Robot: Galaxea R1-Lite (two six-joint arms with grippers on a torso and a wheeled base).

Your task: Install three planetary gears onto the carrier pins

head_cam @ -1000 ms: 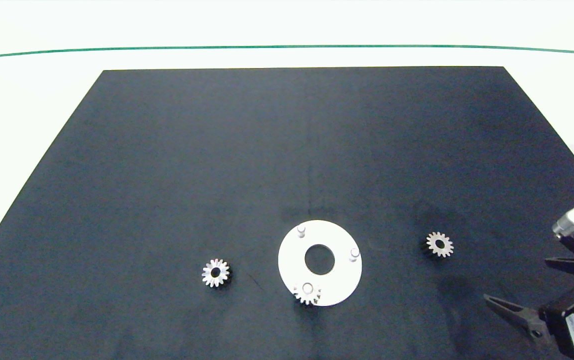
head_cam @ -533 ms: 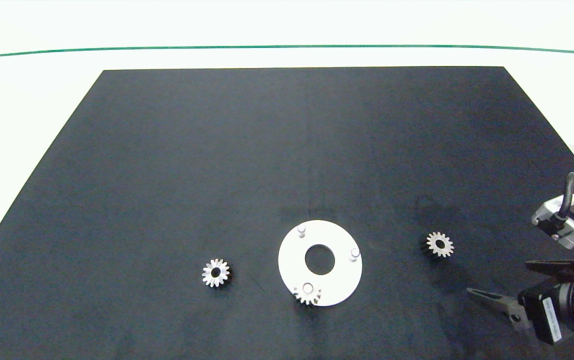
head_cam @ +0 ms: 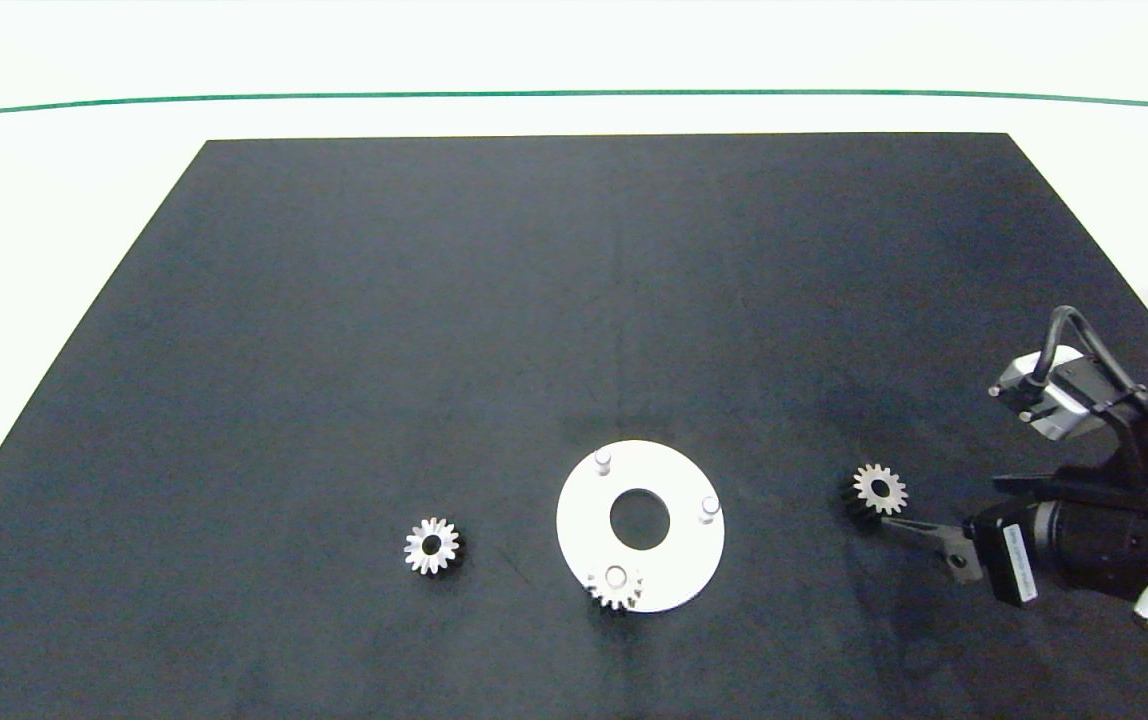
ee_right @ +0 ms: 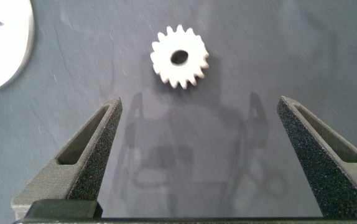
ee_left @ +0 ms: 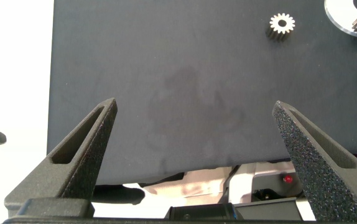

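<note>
Gear 1 [head_cam: 616, 587] sits on its pin on the disc [head_cam: 679, 570]; pins [head_cam: 603, 459] and [head_cam: 707, 507] stay bare. My right gripper [head_cam: 944, 512], jaws wide and empty, has gear 2 [ee_right: 179, 57] just ahead; gear 3 [head_cam: 431, 545] lies far beyond the disc, my left gripper [ee_left: 197, 137] released, idle.

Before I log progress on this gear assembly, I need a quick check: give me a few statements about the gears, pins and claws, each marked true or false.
1. One gear sits on a pin of the disc. True.
2. All three pins carry gears. False: two pins are bare.
3. The right claw is open near the right gear. True.
4. The right claw grips that gear. False: the gear lies on the mat, ungripped.
5. The left claw is open and empty. True.
</note>
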